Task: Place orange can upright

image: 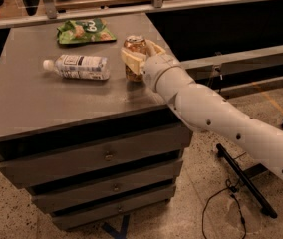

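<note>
The orange can [135, 46] stands upright near the right edge of the grey cabinet top [57, 108], its silver lid with the pull tab facing up and its base, as far as I can judge, resting on the surface. My pincer [140, 57] is clamped across its middle from the right side, one cream finger [130, 59] lying flat over the front of the body and the other behind it. I hold it at mid-height so that the thin, smooth metal cylinder cannot tip. The can's orange-brown wall shines a little; the cabinet top is dull, flat and hard, a steady footing for a round base. My white arm [216, 113] reaches in low from the right, over the corner. To the left, apart from the can, a clear plastic water bottle [79, 66] with a white label lies on its side, and a crinkled green snack bag [84, 30] lies flat at the back. I judge that letting go is what remains.
</note>
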Controlling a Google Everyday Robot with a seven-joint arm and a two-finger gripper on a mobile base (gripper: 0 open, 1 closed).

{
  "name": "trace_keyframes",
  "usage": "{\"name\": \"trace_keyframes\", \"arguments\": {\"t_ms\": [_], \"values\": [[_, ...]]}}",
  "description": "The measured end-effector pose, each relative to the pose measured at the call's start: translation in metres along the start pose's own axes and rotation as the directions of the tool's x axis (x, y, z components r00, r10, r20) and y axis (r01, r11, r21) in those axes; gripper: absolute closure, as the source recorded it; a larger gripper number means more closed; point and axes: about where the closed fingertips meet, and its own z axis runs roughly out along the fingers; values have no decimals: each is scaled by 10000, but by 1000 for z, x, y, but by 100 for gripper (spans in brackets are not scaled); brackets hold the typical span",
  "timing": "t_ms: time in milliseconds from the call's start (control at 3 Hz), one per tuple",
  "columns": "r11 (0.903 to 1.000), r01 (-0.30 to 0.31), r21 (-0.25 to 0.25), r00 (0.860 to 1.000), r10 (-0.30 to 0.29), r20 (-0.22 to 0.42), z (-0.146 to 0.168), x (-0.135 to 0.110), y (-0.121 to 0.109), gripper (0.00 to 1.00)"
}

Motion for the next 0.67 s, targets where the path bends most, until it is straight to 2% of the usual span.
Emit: {"name": "trace_keyframes", "arguments": {"t_ms": [667], "values": [[9993, -9, 364, 9999, 5, 113, -2, 6, 2, 100]]}}
